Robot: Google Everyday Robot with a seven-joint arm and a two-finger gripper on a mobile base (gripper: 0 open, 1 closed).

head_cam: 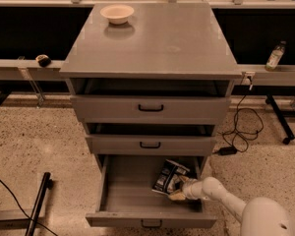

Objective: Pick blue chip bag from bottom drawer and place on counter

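The bottom drawer [125,193] is pulled open. The blue chip bag [167,177], dark with white and silver patches, lies tilted at the drawer's right rear. My gripper [178,195] reaches into the drawer from the lower right and sits at the bag's lower right edge, touching or nearly touching it. My white arm [221,195] runs over the drawer's right side. The counter [157,43] is the grey cabinet top above.
A cream bowl [117,13] sits at the counter's back left. Two shallower drawers [150,107] above stand slightly open. A bottle [275,56] stands on the right ledge, and a small dark object [43,60] on the left ledge. Cables [241,132] lie on the floor at right; a black pole [37,203] at left.
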